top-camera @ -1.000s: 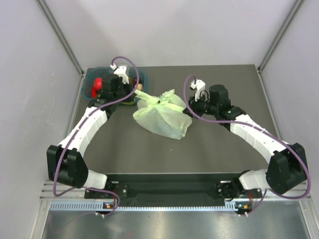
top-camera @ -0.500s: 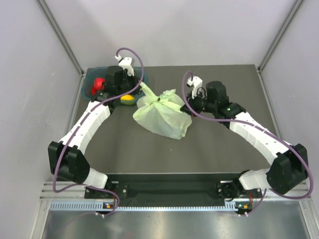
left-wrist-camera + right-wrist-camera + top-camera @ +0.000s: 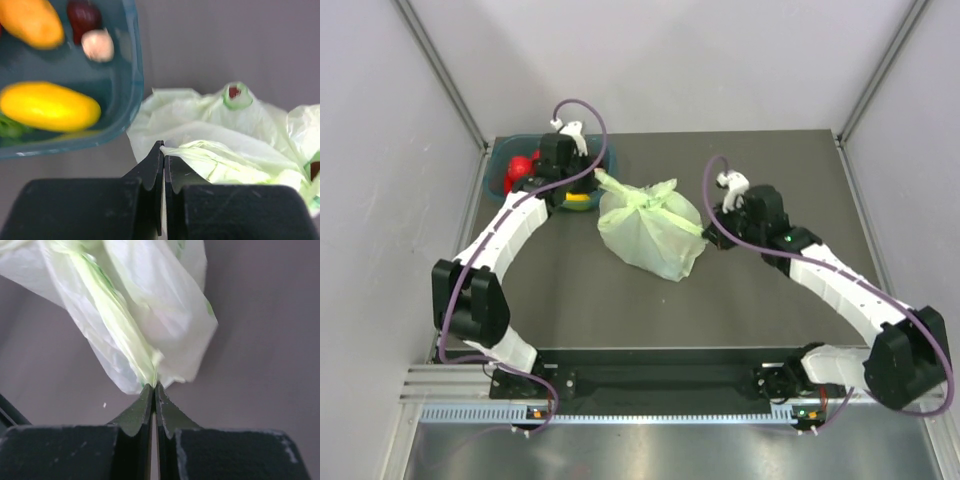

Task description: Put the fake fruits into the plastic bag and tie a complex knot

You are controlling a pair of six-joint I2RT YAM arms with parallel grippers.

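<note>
The surface (image 3: 620,310) carries the plastic bag (image 3: 650,235) towards the middle of its far edge, bunched up and resting flat. The teal tub (image 3: 500,170) sits in the far left corner, just beside the bag. The left gripper (image 3: 163,150) is clenched on one strip of the bag, and the right gripper (image 3: 153,386) on a twisted strip at the opposite side. To tighten the knot (image 3: 648,200), both should probably pull apart evenly and low, sparing the thin film. The tub's wall crowds the left pull. A yellow mango (image 3: 47,106) and other fruits lie in it, unbagged.
</note>
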